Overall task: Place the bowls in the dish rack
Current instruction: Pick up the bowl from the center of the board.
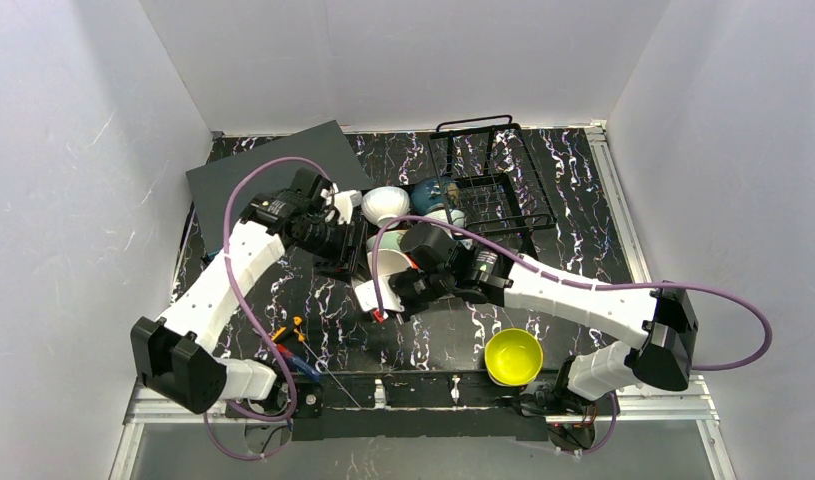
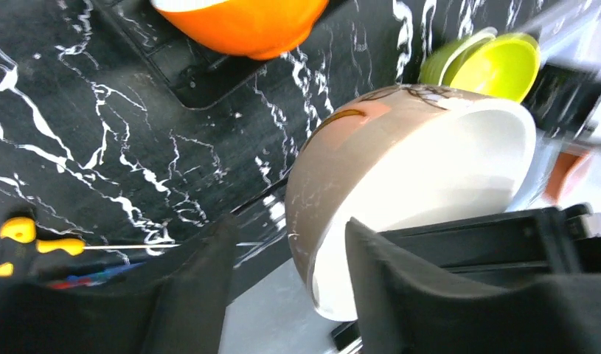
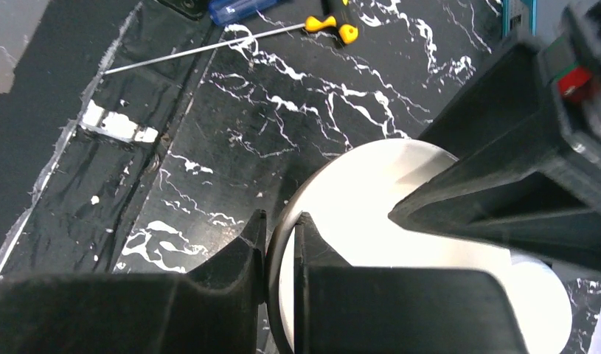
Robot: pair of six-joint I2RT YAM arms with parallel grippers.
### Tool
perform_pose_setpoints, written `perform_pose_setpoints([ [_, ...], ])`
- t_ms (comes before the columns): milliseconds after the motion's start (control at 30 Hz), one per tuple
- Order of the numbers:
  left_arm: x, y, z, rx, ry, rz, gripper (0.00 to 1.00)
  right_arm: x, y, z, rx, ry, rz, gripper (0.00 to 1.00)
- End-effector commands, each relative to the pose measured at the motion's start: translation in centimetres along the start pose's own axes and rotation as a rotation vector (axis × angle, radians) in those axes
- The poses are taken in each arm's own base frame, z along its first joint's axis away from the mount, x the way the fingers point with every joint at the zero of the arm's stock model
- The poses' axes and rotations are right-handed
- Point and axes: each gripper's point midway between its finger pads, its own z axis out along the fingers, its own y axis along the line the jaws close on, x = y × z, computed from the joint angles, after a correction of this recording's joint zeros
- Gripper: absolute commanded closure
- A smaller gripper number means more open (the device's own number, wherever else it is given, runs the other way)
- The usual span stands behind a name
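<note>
The right end effector (image 3: 280,225) is pinching the rim of the beige bowl (image 3: 363,192). The left end effector (image 2: 288,228) is straddling that rim, jaws apart.

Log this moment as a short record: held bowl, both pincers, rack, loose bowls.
held bowl: pinkish beige bowl, tilted, between the two pincers
right pincer: shut on its rim
left pincer: open, astride the rim
rack: dish rack at the far edge, right of centre
loose bowls: yellow bowl by the right arm's base; white bowl in the left end of the rack
</note>
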Motion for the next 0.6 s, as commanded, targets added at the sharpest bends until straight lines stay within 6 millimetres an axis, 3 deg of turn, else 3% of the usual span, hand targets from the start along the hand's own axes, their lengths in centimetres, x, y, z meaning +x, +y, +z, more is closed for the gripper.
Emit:
perform_pose_setpoints([
  [0,-1.6,-0.1,-3.4,-0.062,-0.165,0.020,0.33,-0.9,-1.8,-1.0,0.074,-0.021,-0.021,0.99],
  [100,-2.5,0.1,-5.6,-0.122,-0.292,0.054,0.16,-1.6,-2.0,-1.2,0.087,-0.045,0.012,0.99],
  [233,-3.4,0.6,-8.4,-0.191,-0.468,0.092,0.05,-2.1,-2.8,-1.8,0.136,-0.058,0.064,0.99],
  [400,-3.4,-0.2,-10.6,-0.164,-0.636,0.201,0.02,-2.6,-3.3,-2.9,0.127,-0.120,0.136,0.99],
  [567,-2.6,-2.3,-11.2,-0.058,-0.744,0.449,0.02,-3.4,-5.1,-6.0,0.065,-0.312,0.297,0.99],
])
